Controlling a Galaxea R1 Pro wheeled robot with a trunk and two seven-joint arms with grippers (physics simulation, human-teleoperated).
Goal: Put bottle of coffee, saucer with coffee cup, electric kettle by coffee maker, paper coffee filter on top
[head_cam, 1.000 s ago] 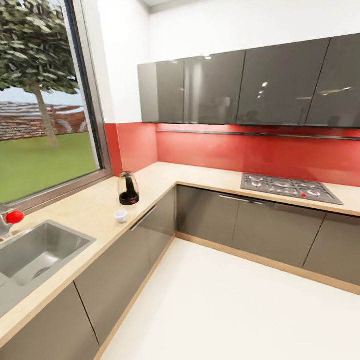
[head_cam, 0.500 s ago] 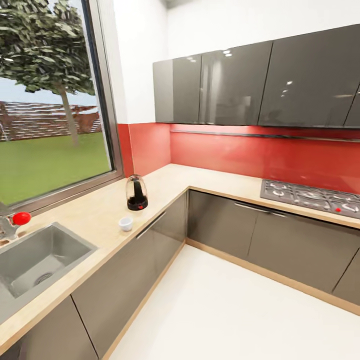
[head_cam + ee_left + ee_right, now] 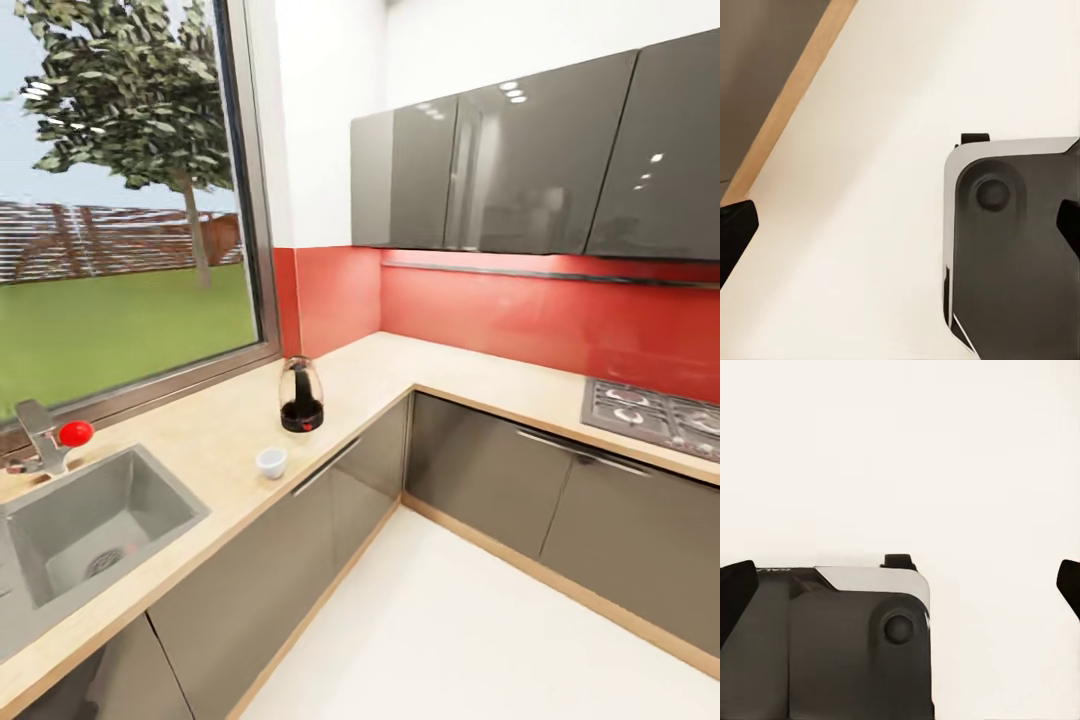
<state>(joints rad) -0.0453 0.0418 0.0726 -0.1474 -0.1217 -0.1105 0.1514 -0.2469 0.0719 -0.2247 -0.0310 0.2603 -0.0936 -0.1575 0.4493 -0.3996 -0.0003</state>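
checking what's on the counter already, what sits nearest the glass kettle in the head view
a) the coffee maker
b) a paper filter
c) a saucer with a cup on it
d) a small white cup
d: the coffee cup stands alone on the bare countertop, close to the electric kettle on its front side towards the sink, with no plate under it.

A window (image 3: 120, 230) looks over the counter; a gas hob (image 3: 655, 415) sits below grey wall cabinets (image 3: 520, 165).
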